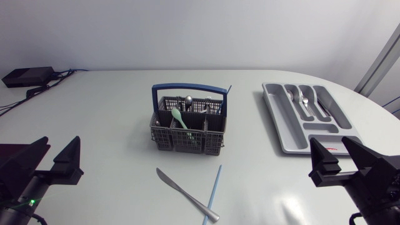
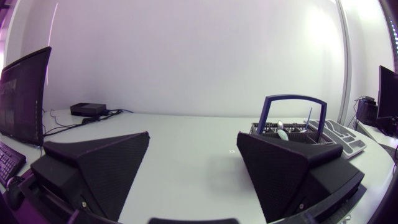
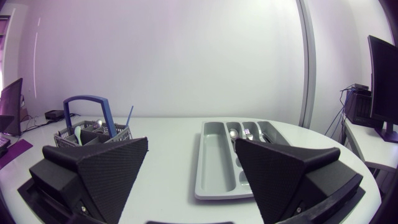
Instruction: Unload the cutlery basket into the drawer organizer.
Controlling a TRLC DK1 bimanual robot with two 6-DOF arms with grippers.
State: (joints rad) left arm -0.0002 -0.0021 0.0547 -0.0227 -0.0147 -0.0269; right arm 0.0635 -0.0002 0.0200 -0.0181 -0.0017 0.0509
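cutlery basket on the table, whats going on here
Nothing is being handled right now. The left gripper and right gripper sit open and empty at the near side of the table. The cutlery basket holds a green spoon and metal pieces; a knife and a light blue stick lie in front of it. The drawer organizer already has some cutlery.

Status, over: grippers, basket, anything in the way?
Left gripper, right gripper open, empty. Basket loaded, mid-table. Knife, blue stick loose before it. Organizer part filled.
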